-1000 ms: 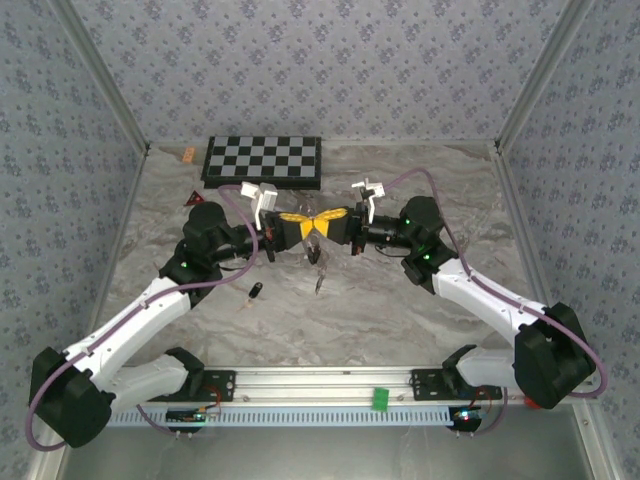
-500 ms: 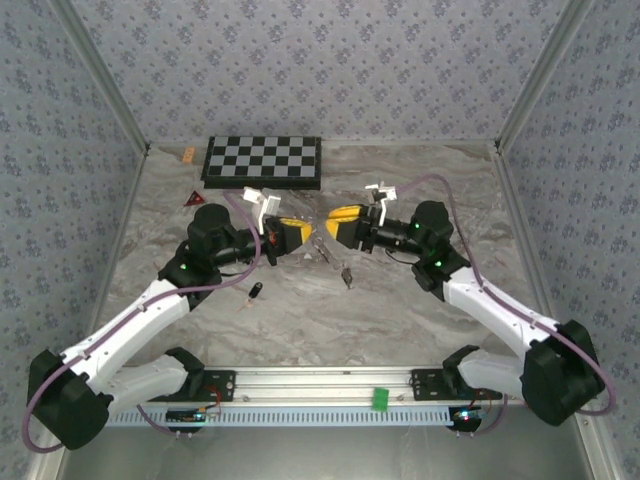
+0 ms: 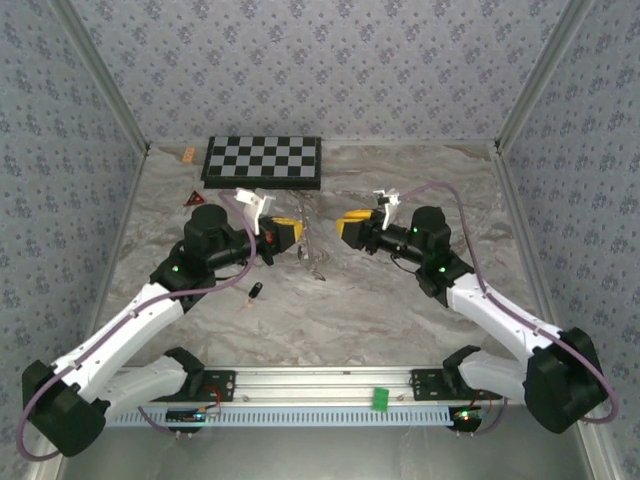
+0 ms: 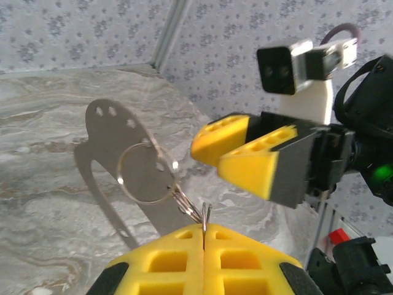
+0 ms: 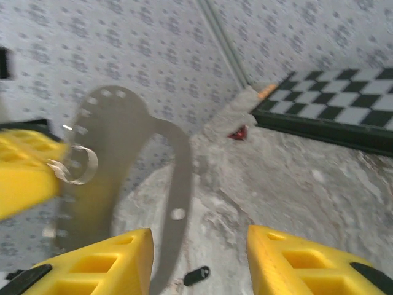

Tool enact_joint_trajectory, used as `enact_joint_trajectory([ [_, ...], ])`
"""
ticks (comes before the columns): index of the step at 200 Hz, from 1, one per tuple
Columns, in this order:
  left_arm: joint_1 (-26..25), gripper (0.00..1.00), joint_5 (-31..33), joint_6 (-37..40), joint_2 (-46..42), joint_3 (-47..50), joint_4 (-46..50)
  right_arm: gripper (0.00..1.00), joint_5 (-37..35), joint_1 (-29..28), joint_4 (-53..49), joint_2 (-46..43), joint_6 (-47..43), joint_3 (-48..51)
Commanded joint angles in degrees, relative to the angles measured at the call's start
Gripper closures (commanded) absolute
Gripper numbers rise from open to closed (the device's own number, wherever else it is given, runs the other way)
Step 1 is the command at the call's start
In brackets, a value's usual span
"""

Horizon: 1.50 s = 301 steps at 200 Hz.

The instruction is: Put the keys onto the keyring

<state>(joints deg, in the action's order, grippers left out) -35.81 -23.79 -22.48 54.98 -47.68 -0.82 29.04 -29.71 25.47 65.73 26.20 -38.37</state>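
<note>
Left pincer (image 4: 204,236): clamped shut on the keyring (image 4: 145,173) by its wire link; I hold the ring and its metal tag (image 4: 110,132) clear of the table for threading | Right pincer (image 5: 198,241): jaws apart, empty, facing the ring | Key (image 3: 256,291): loose on the marble near my left arm, not yet threaded; likely next pickup.

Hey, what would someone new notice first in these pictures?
Two yellow-fingered grippers face each other at centre: the left gripper is shut on a wire link of the keyring, which hangs in front of a holed grey plate, and the right gripper stands open opposite. A black-headed key lies on the table nearer the left arm, and a chessboard sits at the back.
</note>
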Motion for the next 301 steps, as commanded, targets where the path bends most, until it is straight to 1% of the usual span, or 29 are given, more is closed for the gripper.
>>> enact_joint_trajectory([
  [1, 0.65, 1.0, 5.83, 2.73, -3.8, -3.25, 3.66, 0.59, -3.26, -1.44, -1.82, 4.36, -1.64, -0.65],
  [37, 0.9, 1.0, 15.13, 2.88, -8.05, -3.88, 8.55, 0.66, -5.38, -6.41, 0.69, 16.17, -0.04, -4.7],
  [62, 0.92, 1.0, 19.28, 3.34, -11.4, -3.62, 10.28, 0.73, -4.93, -9.89, 3.52, 26.16, 3.27, -8.96],
  [71, 0.96, 1.0, 20.59, 3.37, -12.59, -3.64, 11.27, 0.74, -4.38, -11.3, 4.46, 29.66, 4.62, -10.66],
  [90, 0.96, 1.0, 21.39, 3.71, -15.04, -3.74, 12.69, 0.75, -3.92, -14.11, 5.33, 36.66, 6.75, -14.52],
  [117, 1.0, 1.0, 21.86, 3.76, -16.98, -3.88, 13.89, 0.75, -4.55, -18.47, 4.54, 44.13, 8.65, -19.89],
  [130, 1.0, 1.0, 22.33, 3.76, -17.28, -4.14, 14.43, 0.78, -5.33, -20.25, 2.15, 47.02, 8.95, -22.99],
  [143, 1.0, 1.0, 22.55, 3.61, -17.41, -4.16, 14.66, 0.84, -5.66, -21.68, -0.96, 49.66, 8.95, -26.03],
  [149, 0.96, 1.0, 22.61, 3.54, -17.45, -4.11, 14.72, 0.86, -5.59, -22.23, -1.57, 50.8, 9.15, -26.98],
  [185, 0.94, 1.0, 22.74, 3.41, -17.63, -4.02, 14.99, 0.91, -6.74, -24.61, -3.66, 55.44, 11.22, -29.41],
  [188, 0.93, 1.0, 22.74, 3.41, -17.63, -3.99, 14.95, 0.91, -6.84, -24.82, -4.13, 55.73, 11.24, -31.37],
  [194, 1.01, 1.0, 22.66, 3.41, -17.64, -4.0, 14.94, 0.92, -7.05, -25.18, -4.95, 56.32, 11.22, -32.24],
  [237, 0.97, 1.0, 22.56, 3.41, -17.76, -3.8, 15.23, 0.94, -7.87, -26.62, -8.75, 59.74, 11.86, -35.6],
  [271, 1.01, 1.0, 22.14, 3.5, -18.07, -3.56, 15.21, 0.96, -9.42, -26.29, -12.3, 59.86, 11.94, -34.88],
  [301, 1.0, 1.0, 21.77, 3.67, -17.94, -3.58, 15.07, 0.97, -11.02, -25.07, -12.59, 58.69, 13.0, -30.93],
])
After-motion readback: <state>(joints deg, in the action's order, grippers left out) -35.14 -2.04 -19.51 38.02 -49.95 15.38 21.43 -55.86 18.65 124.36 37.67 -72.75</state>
